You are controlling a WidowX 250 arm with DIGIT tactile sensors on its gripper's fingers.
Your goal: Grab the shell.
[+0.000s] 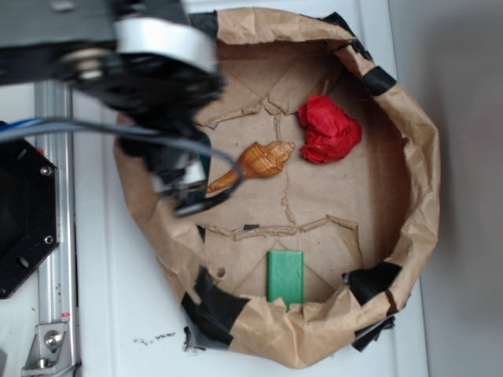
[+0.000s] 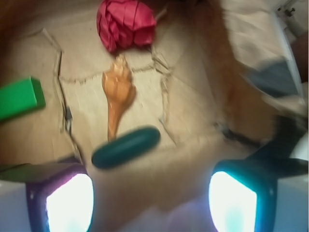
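Looking from the exterior view, a paper tub [image 1: 424,181] with taped walls pens everything in so nothing rolls off. The shell [image 1: 263,162] lies on its side on the floor, tail aimed at the gripper [image 1: 189,192], which hangs low just beside that tail tip. Its body hides the jaws here, so I can't tell their spread. A red ball [image 1: 328,130] sits just past the shell's fat end; a green block [image 1: 285,276] rests well apart by the near wall.

From the wrist view, the fingers [image 2: 67,203] stand wide apart, empty. The shell [image 2: 117,94] lies ahead, between them but left of centre, untouched. A dark capsule [image 2: 126,147] lies across its tail tip, nearer the claw; probably an obstacle.
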